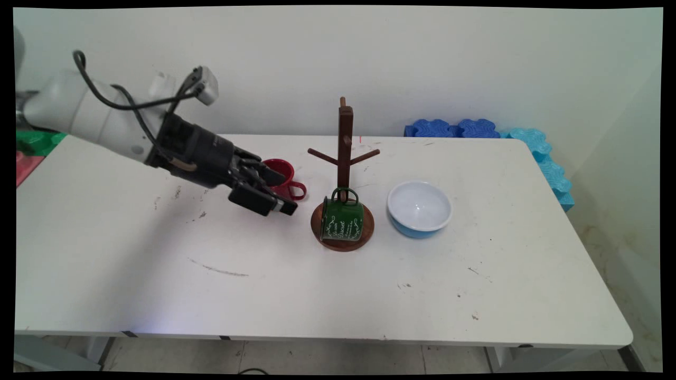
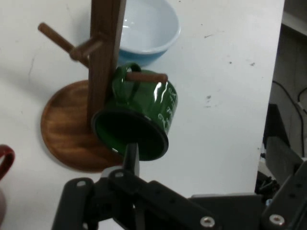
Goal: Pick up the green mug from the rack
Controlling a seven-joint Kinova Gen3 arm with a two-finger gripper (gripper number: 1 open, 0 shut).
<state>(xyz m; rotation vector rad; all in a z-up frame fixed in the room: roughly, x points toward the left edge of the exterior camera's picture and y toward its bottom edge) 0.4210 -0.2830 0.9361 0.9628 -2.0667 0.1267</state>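
My black gripper (image 1: 288, 193) hangs low over the table, pointing right, open with nothing between its fingers. Just behind it stands a red mug (image 1: 281, 170), its handle turned toward the right. A short way right of the fingertips is a wooden mug tree (image 1: 345, 138) on a round base (image 1: 343, 246). A green enamel mug (image 1: 343, 221) with white lettering hangs by its handle from a low peg. In the hand view the green mug (image 2: 141, 115) sits straight ahead on its peg, mouth toward me, beside the post (image 2: 103, 52).
A bowl (image 1: 419, 207), white inside and blue outside, stands right of the tree base; the same bowl (image 2: 148, 28) lies beyond the tree in the hand view. Blue foam blocks (image 1: 454, 128) line the back right corner. Green and red mats (image 1: 31, 145) lie at far left.
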